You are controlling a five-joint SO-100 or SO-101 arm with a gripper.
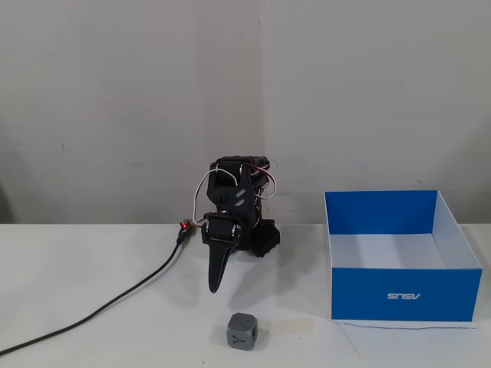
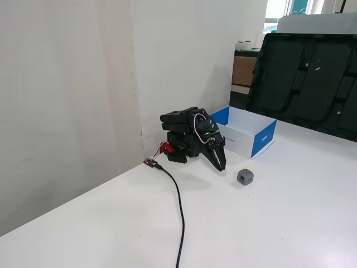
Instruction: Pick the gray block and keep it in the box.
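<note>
The gray block (image 1: 242,331) is a small cube with bevelled corners and sits on the white table near the front; it also shows in a fixed view (image 2: 245,177). The box (image 1: 403,295) is blue outside with a white logo and a white floor, and stands to the block's right; it shows behind the arm in a fixed view (image 2: 262,139). My gripper (image 1: 215,285) is shut and empty, pointing down toward the table, folded against the black arm. It hangs a short way behind and left of the block, apart from it. It also shows in a fixed view (image 2: 221,166).
A black cable (image 1: 115,303) runs from the arm's base to the front left across the table, also in a fixed view (image 2: 179,206). A white wall stands close behind the arm. A large black panel (image 2: 307,84) leans at the table's far side.
</note>
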